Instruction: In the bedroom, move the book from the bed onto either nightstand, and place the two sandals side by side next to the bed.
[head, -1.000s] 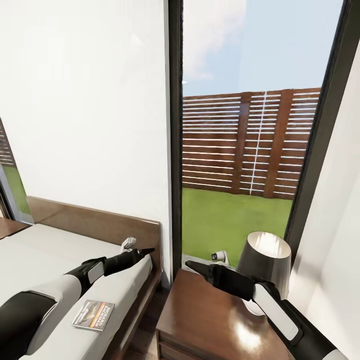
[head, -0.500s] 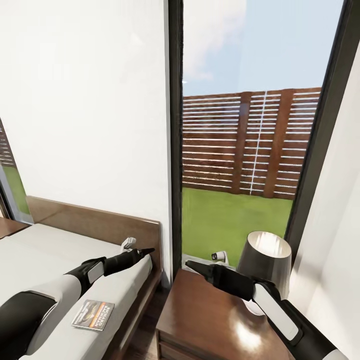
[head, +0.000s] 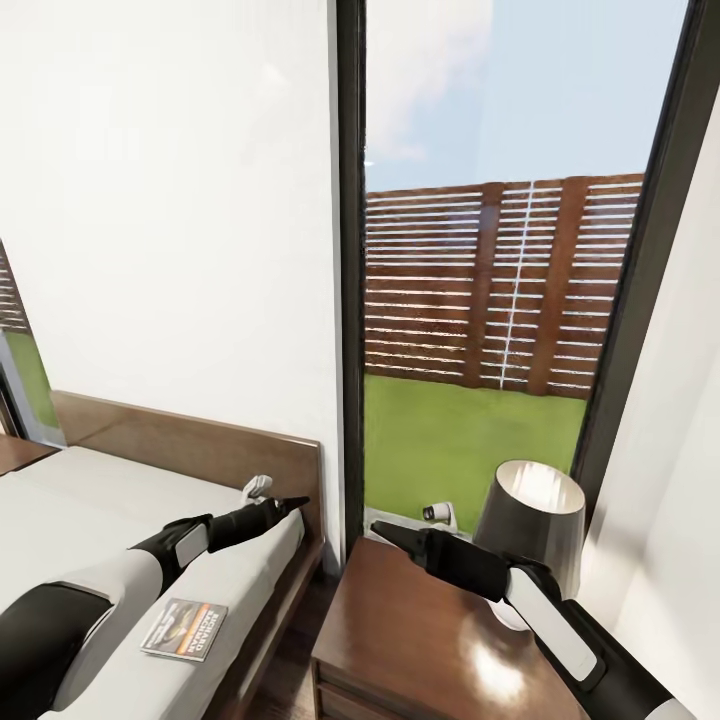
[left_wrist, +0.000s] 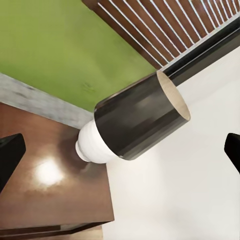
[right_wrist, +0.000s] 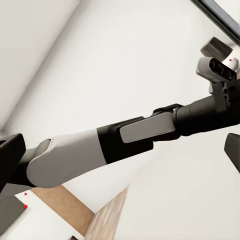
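Observation:
The book, pale grey with an orange band, lies flat on the bed's mattress near its right edge, beside my left forearm. My left gripper hovers over the mattress corner by the headboard, well past the book; its fingertips stand wide apart, open and empty. My right gripper hangs over the back left part of the nightstand, open and empty, fingertips spread. The sandals are out of view.
A lamp with a dark shade and white base stands on the nightstand's back right; it appears as the lamp in the left wrist view. A tall window shows lawn and fence. A second nightstand sits beyond the bed.
The whole picture has shifted very slightly; both arms and the book keep their places.

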